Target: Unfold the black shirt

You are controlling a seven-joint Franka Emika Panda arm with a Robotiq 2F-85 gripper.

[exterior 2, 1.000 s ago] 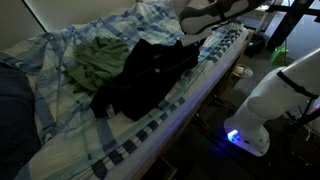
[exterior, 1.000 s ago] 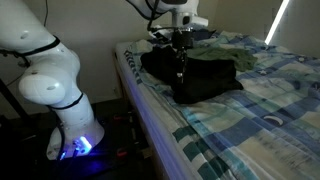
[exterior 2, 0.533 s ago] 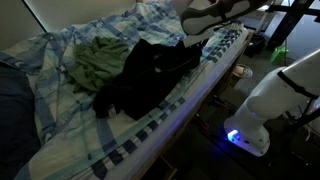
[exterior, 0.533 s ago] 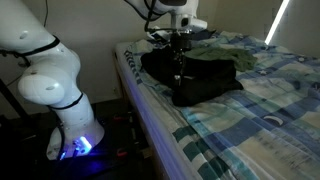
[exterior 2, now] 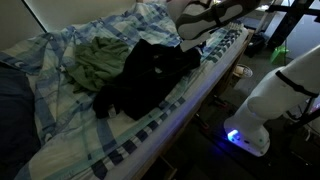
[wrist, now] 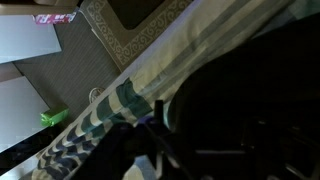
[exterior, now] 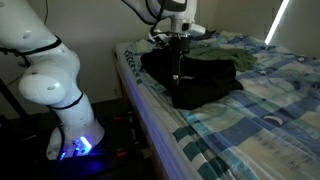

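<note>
Exterior view: black shirt (exterior 2: 145,75), diagonal lengthwise

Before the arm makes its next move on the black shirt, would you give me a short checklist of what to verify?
1. Black shirt lies on the bed sheet: ok.
2. Shirt spread flat: not ok, it is bunched in folds.
3. Claw over the shirt: ok.
4. Claw free of the cloth: cannot tell, too dark.
5. Green garment apart from the shirt: not ok, they lie edge to edge.
</note>
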